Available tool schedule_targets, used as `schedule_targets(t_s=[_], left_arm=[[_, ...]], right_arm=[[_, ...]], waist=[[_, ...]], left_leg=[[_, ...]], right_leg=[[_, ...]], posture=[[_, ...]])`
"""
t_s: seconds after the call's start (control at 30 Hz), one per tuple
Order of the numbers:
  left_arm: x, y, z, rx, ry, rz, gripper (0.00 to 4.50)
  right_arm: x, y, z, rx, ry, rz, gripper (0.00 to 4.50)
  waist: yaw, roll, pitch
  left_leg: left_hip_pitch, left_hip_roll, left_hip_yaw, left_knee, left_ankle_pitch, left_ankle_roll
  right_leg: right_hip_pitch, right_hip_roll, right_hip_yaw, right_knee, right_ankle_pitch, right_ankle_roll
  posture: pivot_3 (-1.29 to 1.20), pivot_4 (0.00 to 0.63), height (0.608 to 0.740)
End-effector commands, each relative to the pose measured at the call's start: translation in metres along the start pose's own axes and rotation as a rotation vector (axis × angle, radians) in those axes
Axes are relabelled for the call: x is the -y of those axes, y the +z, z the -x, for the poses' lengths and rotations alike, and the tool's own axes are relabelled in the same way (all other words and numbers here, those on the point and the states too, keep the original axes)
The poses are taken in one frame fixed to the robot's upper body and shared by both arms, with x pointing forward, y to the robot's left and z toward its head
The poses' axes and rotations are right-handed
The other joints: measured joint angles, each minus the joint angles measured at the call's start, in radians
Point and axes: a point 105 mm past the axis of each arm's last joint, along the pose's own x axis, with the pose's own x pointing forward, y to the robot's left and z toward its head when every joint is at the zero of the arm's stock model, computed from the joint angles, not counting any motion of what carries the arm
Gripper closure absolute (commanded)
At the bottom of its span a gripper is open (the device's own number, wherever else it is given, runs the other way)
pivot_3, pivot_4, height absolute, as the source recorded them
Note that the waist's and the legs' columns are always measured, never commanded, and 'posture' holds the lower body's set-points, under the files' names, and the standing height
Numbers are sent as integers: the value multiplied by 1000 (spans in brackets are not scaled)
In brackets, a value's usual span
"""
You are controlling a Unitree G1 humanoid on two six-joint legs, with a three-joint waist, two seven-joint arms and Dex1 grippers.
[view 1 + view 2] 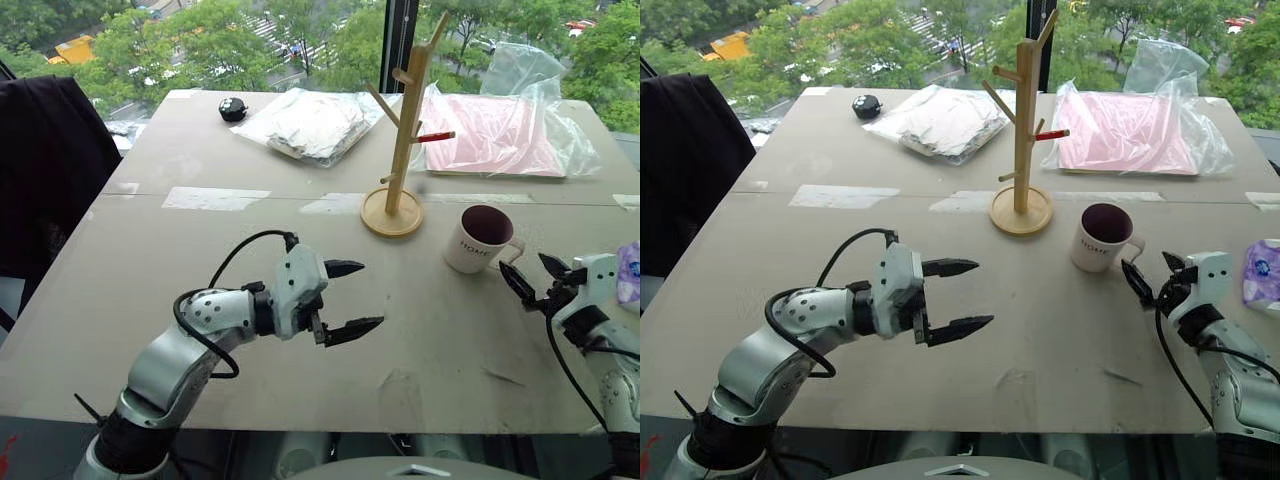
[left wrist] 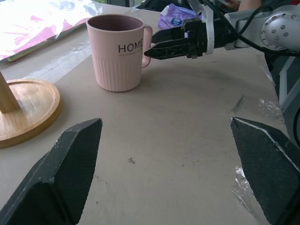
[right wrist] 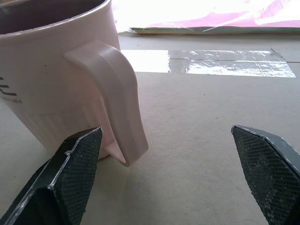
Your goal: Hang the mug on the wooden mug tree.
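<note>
Both my left gripper (image 1: 354, 296) and right gripper (image 1: 531, 274) stand wide open, empty; mug (image 1: 482, 239) upright on bench (image 1: 420, 340), its handle just before my right fingers.

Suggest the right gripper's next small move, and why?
Probably ease the right gripper forward so its open fingers straddle the mug handle, then close. The mug stands upright on the table beside the wooden mug tree, handle towards that gripper, which is open just short of it. The left gripper is open, empty.
</note>
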Motion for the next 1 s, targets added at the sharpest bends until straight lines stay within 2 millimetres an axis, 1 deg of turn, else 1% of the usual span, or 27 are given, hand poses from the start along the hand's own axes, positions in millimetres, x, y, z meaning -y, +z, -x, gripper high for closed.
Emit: schedule_targets(t_s=[0.03, 0.2, 0.33, 0.37, 0.47, 0.6, 0.67, 0.87, 0.93, 1.0], left_arm=[[7, 10, -5, 20, -37, -32, 0], [10, 13, -13, 36, -50, -40, 0], [11, 12, -13, 40, -53, -36, 0], [10, 12, -13, 41, -51, -36, 0], [7, 11, -8, 42, -47, -33, 0], [5, 10, -8, 52, -44, -24, 0], [5, 10, -8, 59, -39, -20, 0], [-1, 4, -7, 110, 26, 33, 0], [-3, -1, -6, 129, 64, 61, 0], [-5, -3, -4, 174, 113, 92, 0]], right_arm=[[1, 6, -4, 22, 7, 4, 45], [-1, -1, -14, 14, 20, -9, 45], [-1, 0, -21, 35, 16, -51, 45], [0, 0, -22, 37, 16, -54, 270], [-2, -2, -23, 25, 34, -32, 1309], [-5, -4, -24, 21, 52, -22, 3453], [-7, -4, -24, 20, 59, -17, 4424], [-11, 1, -26, 23, 92, 20, 4473], [-13, 6, -28, 24, 115, 47, 4473], [-17, 18, -32, 33, 159, 95, 4473]], waist=[[0, 0, 0], [-1, 0, 0], [-2, 0, 0], [-2, 0, 0], [-1, 0, 0], [-1, 0, 0], [0, 0, 0], [-1, 0, 0], [-3, 0, 0], [-6, 1, 1]], left_leg=[[0, 0, 0, 0, 0, 0], [0, -1, 0, 0, 0, 0], [0, 0, 0, 0, 0, 0], [0, 0, 0, 0, 0, 0], [0, 0, 0, 0, 0, 0], [0, 0, 0, 0, 0, 0], [0, 0, 0, 0, 0, 0], [0, 0, 0, 0, 0, 0], [0, 0, 0, 0, 0, 0], [0, 0, 0, 0, 0, 0]], right_leg=[[0, 0, 0, 0, 0, 0], [0, 0, 0, 0, 0, 0], [0, 1, 0, 0, 0, 0], [0, 1, 0, 0, 0, 0], [0, 1, 0, 0, 0, 0], [0, 1, 0, 0, 0, 0], [0, 0, 1, 0, 0, 0], [0, 0, 1, 0, 0, 0], [0, 0, 1, 0, 0, 0], [0, 0, 1, 0, 0, 0]], posture=[[0, 150, 740], [0, 150, 740], [0, 150, 740], [0, 150, 740], [0, 150, 740], [0, 150, 740], [0, 150, 740], [0, 150, 740], [0, 150, 740], [0, 150, 740]])
